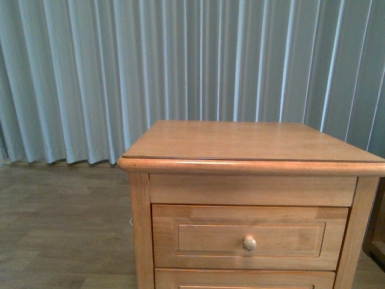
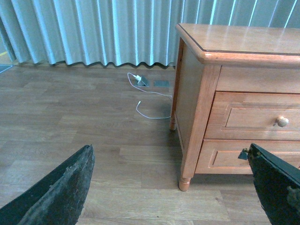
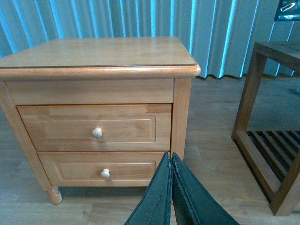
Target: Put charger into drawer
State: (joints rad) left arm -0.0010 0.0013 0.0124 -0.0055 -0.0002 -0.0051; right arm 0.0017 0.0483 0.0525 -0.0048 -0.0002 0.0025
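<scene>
Front view: the nightstand (image 1: 252,180) fills the frame, its upper drawer (image 1: 249,236) shut flush, round knob (image 1: 249,243) facing us, top bare; no arm shows.

Left wrist view: the left pincer (image 2: 171,187) is spread wide and holds nothing, its dark fingers (image 2: 61,187) framing the floor. A white plug with a thin white cord (image 2: 147,96) lies on the floor by the curtain; it may not be the charger, which I can't find.

Right wrist view: the right pincer (image 3: 171,187) is closed tight on nothing, aimed low at the nightstand, likely lining up on the knob (image 3: 96,132). A slatted wooden side table (image 3: 267,140) stands beside.
</scene>
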